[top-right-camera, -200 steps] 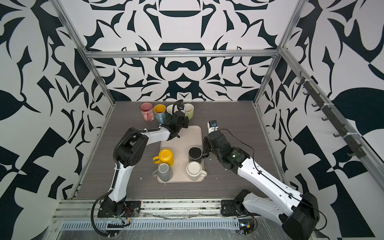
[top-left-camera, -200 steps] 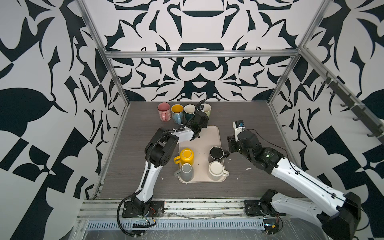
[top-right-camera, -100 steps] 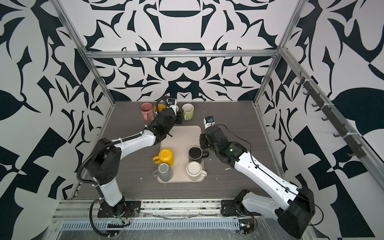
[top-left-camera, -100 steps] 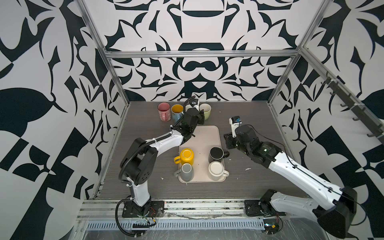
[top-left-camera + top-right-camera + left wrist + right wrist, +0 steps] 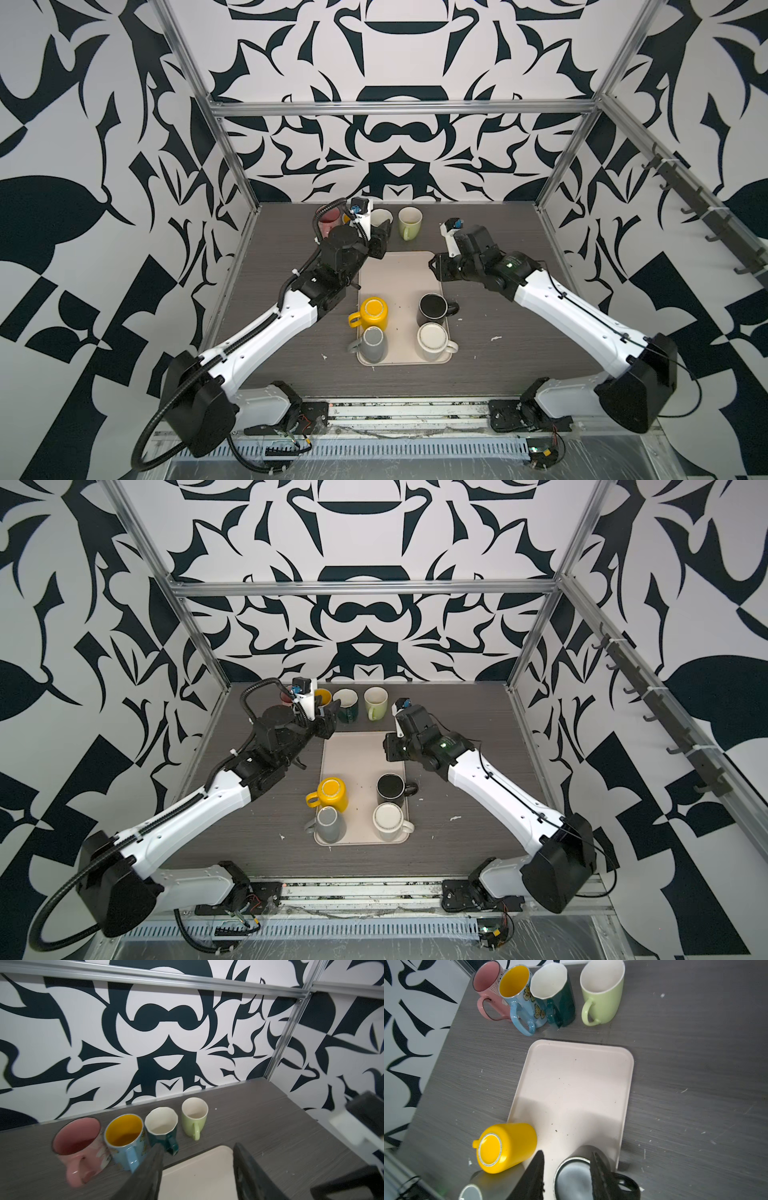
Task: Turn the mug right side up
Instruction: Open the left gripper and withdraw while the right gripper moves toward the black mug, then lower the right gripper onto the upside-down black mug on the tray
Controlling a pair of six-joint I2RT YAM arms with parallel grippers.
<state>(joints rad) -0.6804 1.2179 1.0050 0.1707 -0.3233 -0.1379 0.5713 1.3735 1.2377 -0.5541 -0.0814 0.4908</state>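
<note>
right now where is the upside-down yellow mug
In both top views the yellow mug sits left on the tray, behind the grey mug, opposite the black mug.

Left wrist view: the pink mug (image 5: 76,1147) is smeared with blur, my left fingers (image 5: 150,1174) run off the frame edge, and my right arm (image 5: 363,1120) is only a fuzzy block cut by the edge. Right wrist view: the black mug (image 5: 572,1178) and my right fingers (image 5: 533,1178) are chopped by the edge, and the grey mug (image 5: 492,1180) is only partly in frame. In both top views my left arm (image 5: 274,733) covers a good chunk of the blue mug (image 5: 325,696), and my right fingers are too dark to make out.
</note>
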